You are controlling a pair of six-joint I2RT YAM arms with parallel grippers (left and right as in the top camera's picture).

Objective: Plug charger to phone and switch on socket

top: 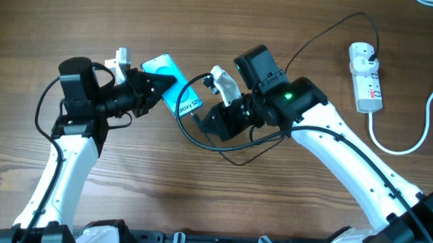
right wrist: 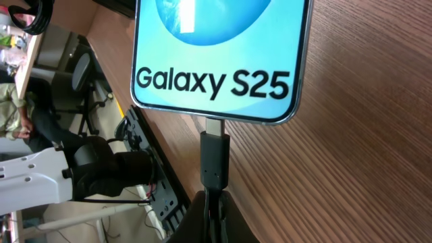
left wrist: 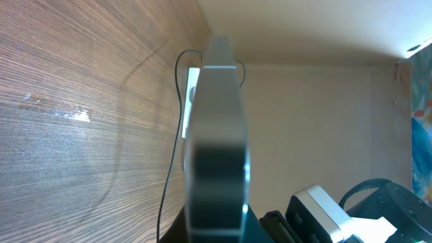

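Observation:
The phone (top: 175, 86), teal screen with "Galaxy S25" text, is held off the table by my left gripper (top: 152, 85), shut on the middle of one long side. In the left wrist view the phone (left wrist: 217, 135) shows edge-on between the jaws. My right gripper (top: 205, 121) is shut on the charger (top: 194, 117) just behind its plug. In the right wrist view the plug (right wrist: 214, 156) meets the bottom edge of the phone (right wrist: 223, 61), with the gripper (right wrist: 214, 216) pinching the cable below it. The black cable (top: 319, 36) runs to the socket (top: 365, 76), a white power strip at the far right.
A white cord (top: 420, 111) loops from the socket toward the right edge. Slack black cable (top: 229, 154) loops on the table under the right arm. The two arms nearly meet mid-table.

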